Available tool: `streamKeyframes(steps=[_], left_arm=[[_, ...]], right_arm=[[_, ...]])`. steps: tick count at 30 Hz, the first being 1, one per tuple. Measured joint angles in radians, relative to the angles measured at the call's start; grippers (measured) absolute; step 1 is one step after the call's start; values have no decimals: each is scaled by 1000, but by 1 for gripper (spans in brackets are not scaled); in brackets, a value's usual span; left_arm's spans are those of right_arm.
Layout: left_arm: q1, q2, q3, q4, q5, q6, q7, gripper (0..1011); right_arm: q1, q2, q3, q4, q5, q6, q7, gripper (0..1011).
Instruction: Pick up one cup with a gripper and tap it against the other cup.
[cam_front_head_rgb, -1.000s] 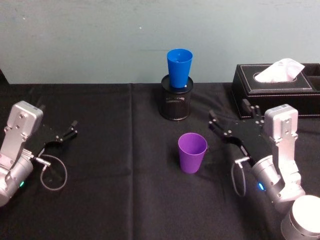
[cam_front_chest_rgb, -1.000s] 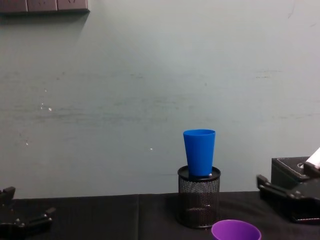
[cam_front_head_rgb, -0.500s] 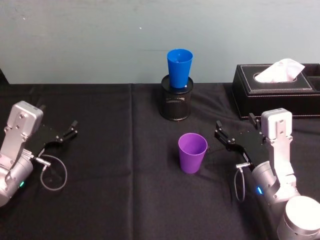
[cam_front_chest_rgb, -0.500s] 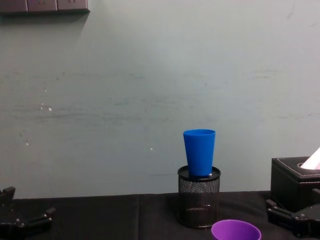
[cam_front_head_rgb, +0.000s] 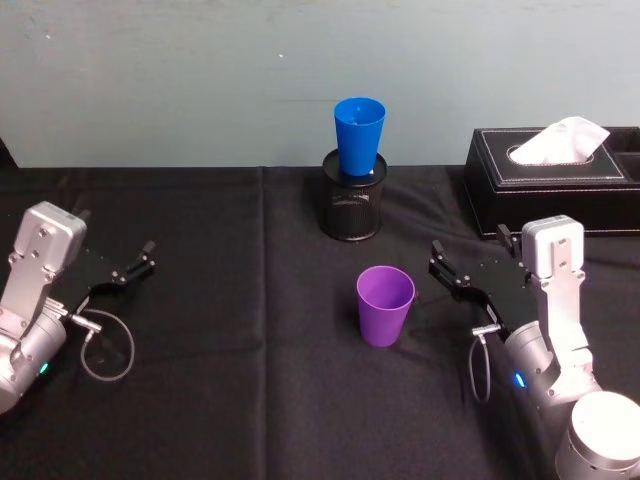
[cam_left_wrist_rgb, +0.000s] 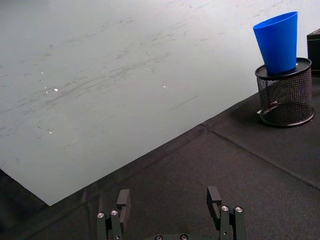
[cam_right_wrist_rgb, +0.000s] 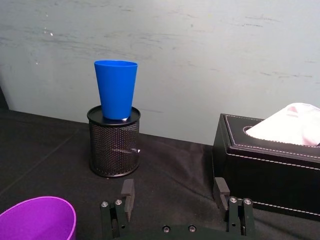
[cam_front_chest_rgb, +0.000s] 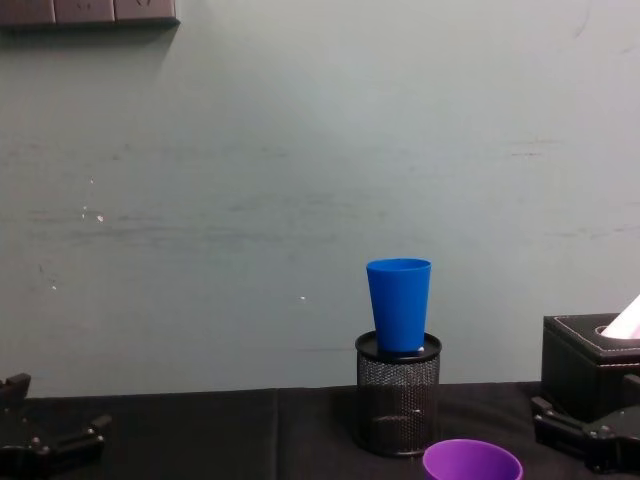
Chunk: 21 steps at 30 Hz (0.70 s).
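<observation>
Purple cup (cam_front_head_rgb: 385, 305) upright mid-table, right gripper (cam_front_head_rgb: 470, 266) parted at its three o'clock, blue cup (cam_front_head_rgb: 359, 135) seated on mesh holder (cam_front_head_rgb: 352, 208) at twelve, left gripper (cam_front_head_rgb: 132, 267) parted at nine.

Ahead of you stands a pale grey-green wall (cam_front_chest_rgb: 300, 150), its paint marked with faint horizontal scuffs and a scatter of small white flecks. At its upper left corner in the chest view you can see the lower edge of a dark panel (cam_front_chest_rgb: 88, 12) mounted on the wall. The bench (cam_front_head_rgb: 240, 400) runs right up to the wall and is covered with a black cloth; a crease in the cloth (cam_front_head_rgb: 263, 260) runs from the wall edge toward you. The light is even and soft, and you get only weak shadows on the cloth. No window or floor can be made out.
</observation>
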<state>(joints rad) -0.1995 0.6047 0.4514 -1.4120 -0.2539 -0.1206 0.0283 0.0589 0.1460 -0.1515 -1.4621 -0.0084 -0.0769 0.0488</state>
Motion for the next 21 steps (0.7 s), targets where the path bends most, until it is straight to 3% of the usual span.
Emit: streamKeyframes(steps=[21], left_arm=[[0,0,0,0,0,0,0,1000]], right_arm=[[0,2,-2,-2,-2,-1,-3,1003]])
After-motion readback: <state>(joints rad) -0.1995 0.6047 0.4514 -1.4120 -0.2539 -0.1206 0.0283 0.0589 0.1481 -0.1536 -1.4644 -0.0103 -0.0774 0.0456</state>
